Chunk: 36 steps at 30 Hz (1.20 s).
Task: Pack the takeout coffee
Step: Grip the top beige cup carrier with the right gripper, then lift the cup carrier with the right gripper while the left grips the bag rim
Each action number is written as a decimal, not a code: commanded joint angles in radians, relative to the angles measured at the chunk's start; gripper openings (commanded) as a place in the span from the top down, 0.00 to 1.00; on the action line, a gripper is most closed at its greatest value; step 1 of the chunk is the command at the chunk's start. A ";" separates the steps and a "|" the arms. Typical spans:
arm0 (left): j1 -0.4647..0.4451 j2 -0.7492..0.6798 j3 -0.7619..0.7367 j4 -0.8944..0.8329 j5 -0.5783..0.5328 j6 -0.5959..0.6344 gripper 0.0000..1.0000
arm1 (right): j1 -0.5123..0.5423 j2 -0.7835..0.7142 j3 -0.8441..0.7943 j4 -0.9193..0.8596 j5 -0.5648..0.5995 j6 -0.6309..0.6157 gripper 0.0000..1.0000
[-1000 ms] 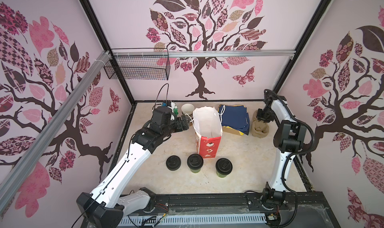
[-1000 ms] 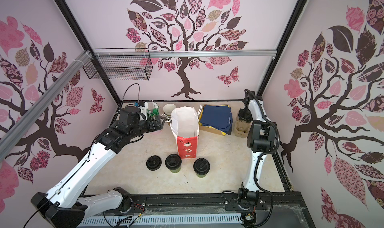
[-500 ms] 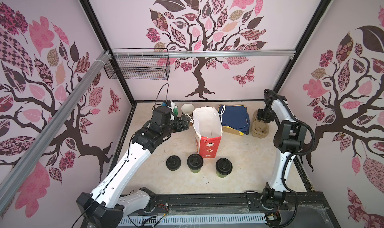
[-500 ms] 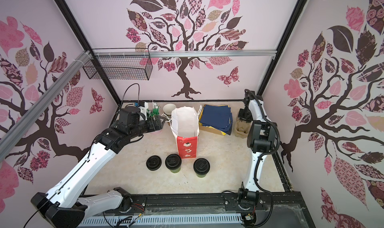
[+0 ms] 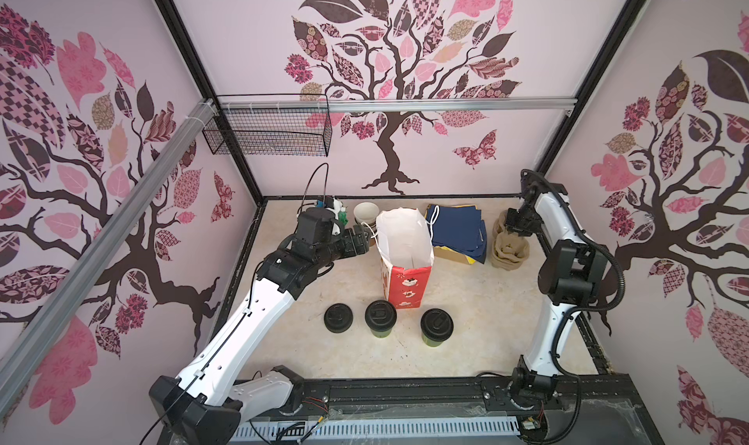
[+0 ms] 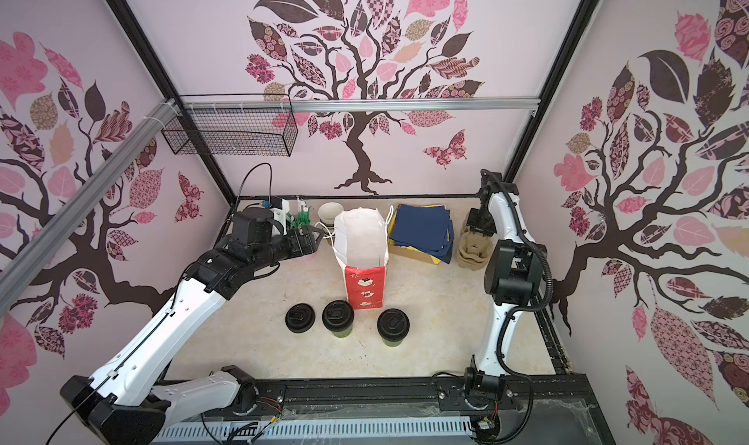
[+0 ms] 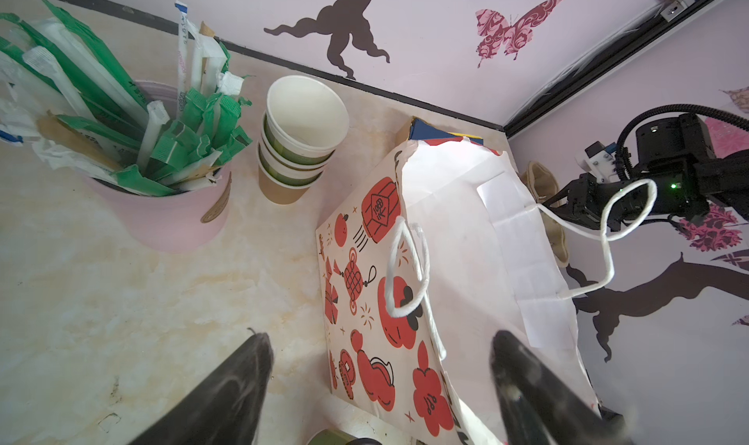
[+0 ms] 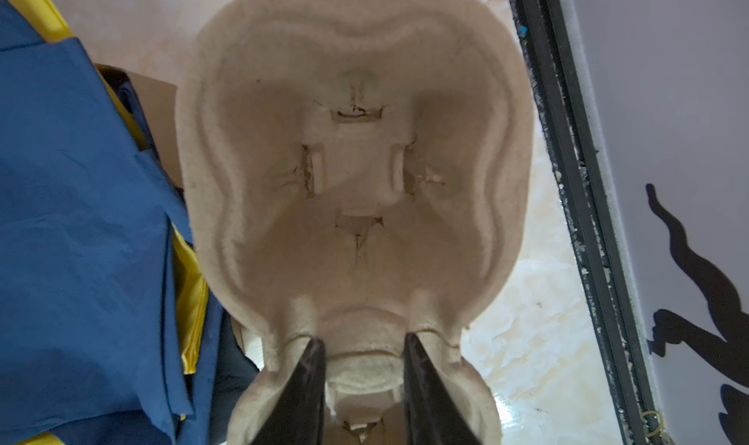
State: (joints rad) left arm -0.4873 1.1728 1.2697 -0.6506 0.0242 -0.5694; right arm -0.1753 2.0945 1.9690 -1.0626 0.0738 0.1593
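Two takeout coffee cups, green with black sip lids, stand near the front of the table in both top views [image 5: 381, 318] [image 5: 436, 326] [image 6: 338, 316] [image 6: 393, 325]. Behind them a red-and-white paper bag [image 5: 405, 256] [image 7: 377, 285] stands upright with its mouth wide. My left gripper [image 5: 367, 239] [image 7: 381, 366] is open at the bag's left wall, with that wall's rim still beyond its fingertips [image 7: 243, 378]. My right gripper [image 5: 516, 230] [image 8: 364, 362] is at the back right, shut on the middle ridge of the top pulp cup carrier [image 8: 356, 171] of a stack [image 5: 508, 248].
A squat stack of bare black lids [image 5: 338, 318] sits left of the cups. At the back stand a pink cup of wrapped straws [image 7: 170, 220] and stacked lidless cups [image 7: 304, 139] [image 5: 366, 216]. Folded blue bags [image 5: 458, 232] lie between bag and carriers. A wire basket [image 5: 267, 130] hangs above.
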 commanded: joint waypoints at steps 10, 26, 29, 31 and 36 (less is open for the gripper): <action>0.015 -0.047 0.095 -0.026 -0.012 -0.029 0.12 | 0.000 -0.241 -0.087 -0.033 -0.057 0.054 0.70; 0.032 0.122 0.316 -0.177 0.093 -0.100 0.09 | 0.197 -0.599 -0.315 -0.187 -0.052 0.158 0.68; 0.032 0.158 0.349 -0.211 0.112 -0.101 0.09 | 0.236 -0.659 -0.325 -0.246 -0.046 0.185 0.69; 0.032 0.178 0.351 -0.208 0.148 -0.098 0.08 | 0.245 -0.698 -0.333 -0.280 -0.064 0.200 0.69; 0.033 0.234 0.360 -0.250 0.204 -0.095 0.07 | 0.253 -0.751 -0.281 -0.383 -0.114 0.202 0.68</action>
State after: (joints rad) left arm -0.4587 1.3846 1.5784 -0.8558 0.1841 -0.6651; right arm 0.0715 1.3796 1.6337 -1.3350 -0.0151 0.3305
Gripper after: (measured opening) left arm 0.925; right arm 0.318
